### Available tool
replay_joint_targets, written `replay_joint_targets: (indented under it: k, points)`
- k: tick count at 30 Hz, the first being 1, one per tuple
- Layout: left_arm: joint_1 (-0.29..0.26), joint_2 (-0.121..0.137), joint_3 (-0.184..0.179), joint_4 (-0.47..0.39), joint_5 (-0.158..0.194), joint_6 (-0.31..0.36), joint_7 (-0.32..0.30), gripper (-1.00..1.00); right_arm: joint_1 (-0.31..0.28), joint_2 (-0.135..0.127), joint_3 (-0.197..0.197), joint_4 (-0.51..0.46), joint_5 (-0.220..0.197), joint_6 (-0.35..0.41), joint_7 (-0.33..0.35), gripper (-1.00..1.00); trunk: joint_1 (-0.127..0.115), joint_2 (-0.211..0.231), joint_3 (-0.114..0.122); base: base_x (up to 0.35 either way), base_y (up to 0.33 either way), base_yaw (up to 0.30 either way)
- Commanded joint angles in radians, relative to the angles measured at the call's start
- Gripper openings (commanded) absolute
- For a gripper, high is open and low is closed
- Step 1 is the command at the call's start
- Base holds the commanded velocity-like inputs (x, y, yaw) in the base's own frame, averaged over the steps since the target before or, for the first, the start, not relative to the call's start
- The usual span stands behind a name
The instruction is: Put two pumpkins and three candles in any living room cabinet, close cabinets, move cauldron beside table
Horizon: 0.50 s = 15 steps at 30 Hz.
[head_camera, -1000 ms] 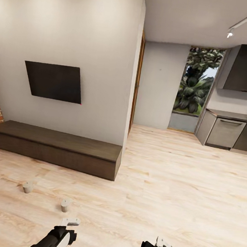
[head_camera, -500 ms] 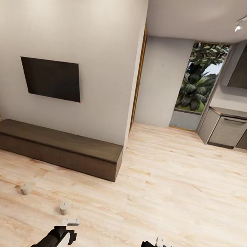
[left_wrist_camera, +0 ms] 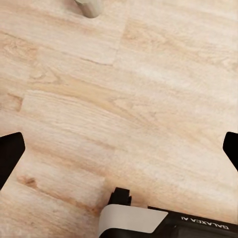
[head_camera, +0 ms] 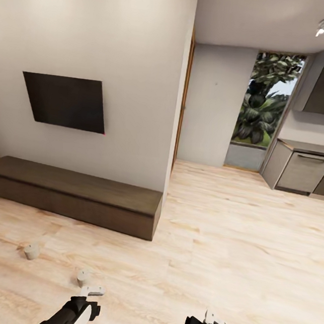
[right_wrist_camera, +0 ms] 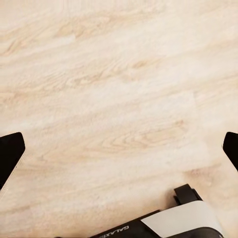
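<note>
Two candles (head_camera: 32, 251) (head_camera: 83, 277) on floor (head_camera: 232, 251), one cabinet (head_camera: 71, 196), shut

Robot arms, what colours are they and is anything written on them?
Both arms look glossy black with white panels. In the head view, the left gripper is a small white piece on a black wrist, and the right gripper looks the same. In the wrist views the fingers are black, and the white-and-black body carries pale "GALAXEA" lettering. No loose cables show.
</note>
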State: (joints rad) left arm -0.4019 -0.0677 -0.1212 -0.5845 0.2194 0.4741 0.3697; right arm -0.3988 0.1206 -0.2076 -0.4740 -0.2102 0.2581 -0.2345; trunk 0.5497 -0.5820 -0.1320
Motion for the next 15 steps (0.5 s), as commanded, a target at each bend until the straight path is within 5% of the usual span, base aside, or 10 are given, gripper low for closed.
replay_joint_targets:
  k: [1, 9, 15]
  points:
    - [0.000, 0.000, 0.000, 0.000, 0.000, 0.000, 0.000, 1.00, 0.000, 0.000, 0.000, 0.000, 0.000, 0.000, 0.000, 1.00, 0.000, 0.000, 0.000, 0.300, 0.088, 0.000]
    - [0.000, 0.000, 0.000, 0.000, 0.000, 0.000, 0.000, 1.00, 0.000, 0.000, 0.000, 0.000, 0.000, -0.004, 0.000, 1.00, 0.000, 0.000, 0.000, 0.298, 0.023, 0.000]
    - [0.000, 0.000, 0.000, 0.000, 0.000, 0.000, 0.000, 1.00, 0.000, 0.000, -0.001, 0.000, 0.000, -0.004, 0.001, 1.00, 0.000, 0.000, 0.000, 0.095, 0.002, -0.026]
